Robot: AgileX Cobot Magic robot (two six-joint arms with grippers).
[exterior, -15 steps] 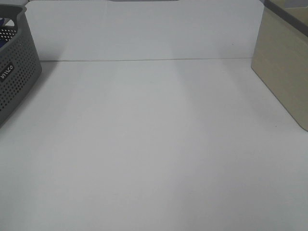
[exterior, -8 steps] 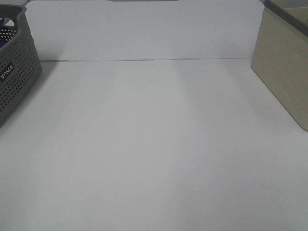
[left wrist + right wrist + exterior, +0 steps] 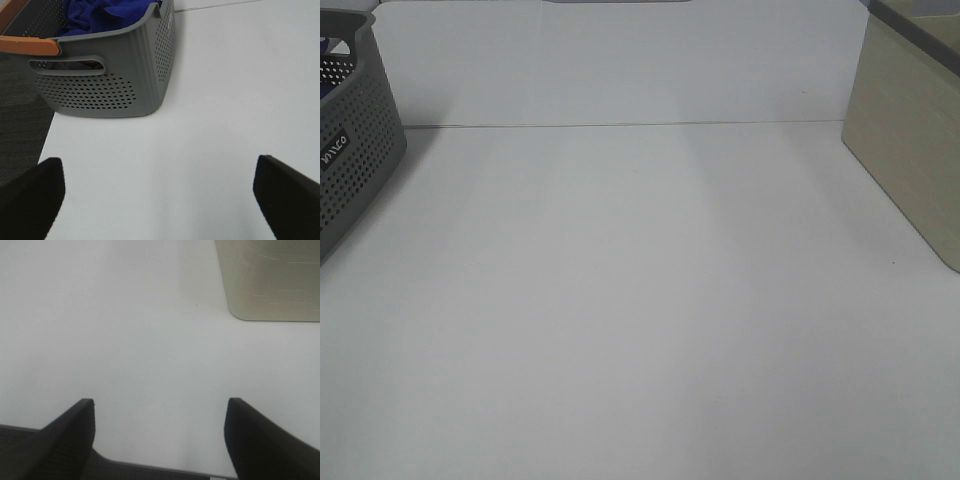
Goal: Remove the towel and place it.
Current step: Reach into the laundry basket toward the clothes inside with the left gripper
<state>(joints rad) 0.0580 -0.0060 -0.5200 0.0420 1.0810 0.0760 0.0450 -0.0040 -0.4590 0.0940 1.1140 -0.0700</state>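
The royal-blue towel (image 3: 102,12) lies crumpled inside the grey perforated basket (image 3: 120,75), seen in the left wrist view. In the exterior high view only the basket's corner (image 3: 355,150) shows at the far left, with a sliver of blue towel (image 3: 328,45) at its rim. My left gripper (image 3: 157,192) is open and empty, well above the white table a short way from the basket. My right gripper (image 3: 160,432) is open and empty near the table's front edge. Neither gripper shows in the exterior high view.
A beige box (image 3: 910,140) stands at the right side of the table; it also shows in the right wrist view (image 3: 270,280). The basket has an orange handle (image 3: 30,45). The white table (image 3: 640,300) spreads between basket and box. Dark floor (image 3: 20,130) lies beyond the table's edge.
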